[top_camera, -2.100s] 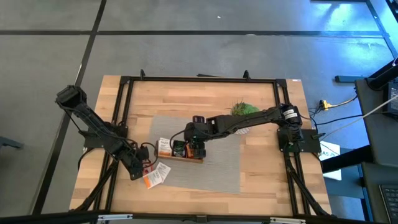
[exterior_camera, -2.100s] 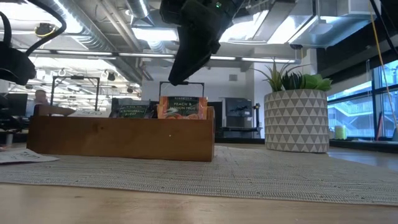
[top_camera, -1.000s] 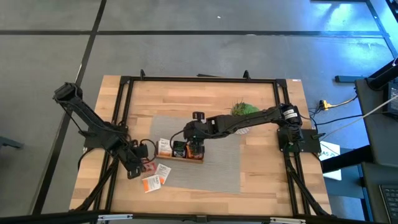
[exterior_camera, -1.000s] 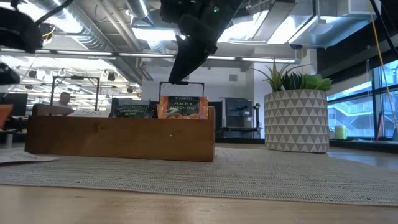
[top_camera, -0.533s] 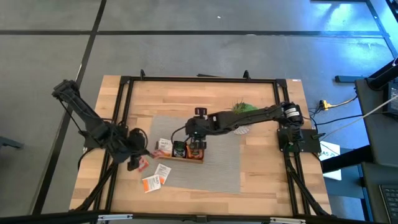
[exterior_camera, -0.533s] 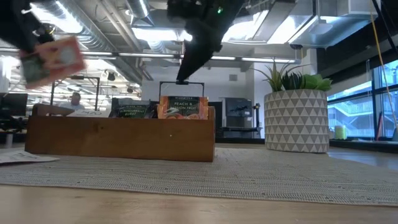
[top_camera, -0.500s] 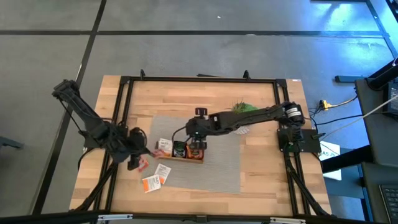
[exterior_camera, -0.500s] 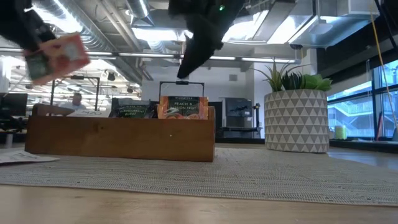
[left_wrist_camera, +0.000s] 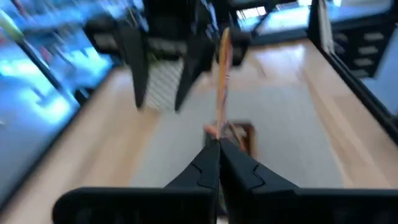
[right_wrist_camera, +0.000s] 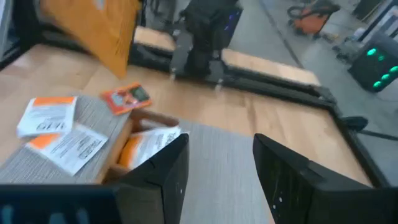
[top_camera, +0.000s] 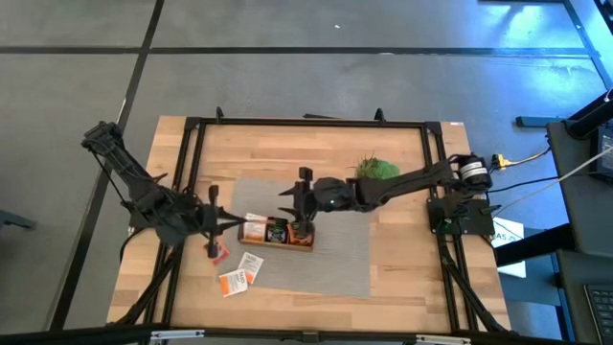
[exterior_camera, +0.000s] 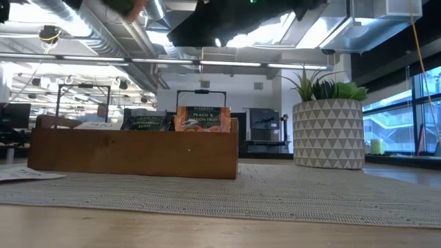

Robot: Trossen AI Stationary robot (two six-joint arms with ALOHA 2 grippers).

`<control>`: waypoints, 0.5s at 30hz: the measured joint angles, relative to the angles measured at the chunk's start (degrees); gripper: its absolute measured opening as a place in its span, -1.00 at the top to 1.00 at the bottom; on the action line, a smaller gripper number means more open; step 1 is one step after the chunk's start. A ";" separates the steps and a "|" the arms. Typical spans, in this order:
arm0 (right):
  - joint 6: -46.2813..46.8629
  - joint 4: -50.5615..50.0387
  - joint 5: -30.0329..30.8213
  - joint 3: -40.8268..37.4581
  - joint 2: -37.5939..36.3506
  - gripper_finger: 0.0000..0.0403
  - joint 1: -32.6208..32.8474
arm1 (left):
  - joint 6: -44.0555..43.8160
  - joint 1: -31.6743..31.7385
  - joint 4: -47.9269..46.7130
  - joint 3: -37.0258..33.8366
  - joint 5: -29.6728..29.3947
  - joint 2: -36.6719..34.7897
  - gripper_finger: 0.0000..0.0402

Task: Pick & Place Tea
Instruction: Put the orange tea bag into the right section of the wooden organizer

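The left pincer [left_wrist_camera: 219, 144], clamped on an edge-on tea sachet [left_wrist_camera: 222, 68], carries it high toward the right pincer, probably to hand it over; the right pincer [right_wrist_camera: 217, 155] hangs open above the wooden tray.

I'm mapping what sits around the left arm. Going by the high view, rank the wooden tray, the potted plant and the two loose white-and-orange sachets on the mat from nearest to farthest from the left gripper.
From the left gripper:
1. Wooden tray, just to its right on the mat.
2. Loose sachets, toward the table's front edge, a little farther.
3. Potted plant, far to the right, beyond the right arm.
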 joint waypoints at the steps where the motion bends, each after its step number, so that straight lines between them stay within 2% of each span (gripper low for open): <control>1: -0.02 1.05 0.04 -0.41 -0.09 0.11 -0.06 | 2.50 0.00 2.02 0.00 -1.53 0.00 0.99; 5: -0.32 7.52 -0.24 -3.96 0.00 0.11 -0.08 | 10.60 0.69 8.54 0.00 -5.64 0.00 0.99; 11: -2.78 36.73 -14.68 -12.34 0.41 0.11 -0.02 | 21.31 4.53 25.45 -3.11 -4.47 -0.04 0.99; 13: -3.59 45.78 -18.52 -14.89 0.68 0.11 0.05 | 24.44 6.07 30.54 -4.18 -2.03 -0.07 0.99; 15: -4.21 52.58 -20.11 -16.19 0.89 0.11 0.13 | 27.27 7.77 36.44 -5.22 3.42 -0.07 0.99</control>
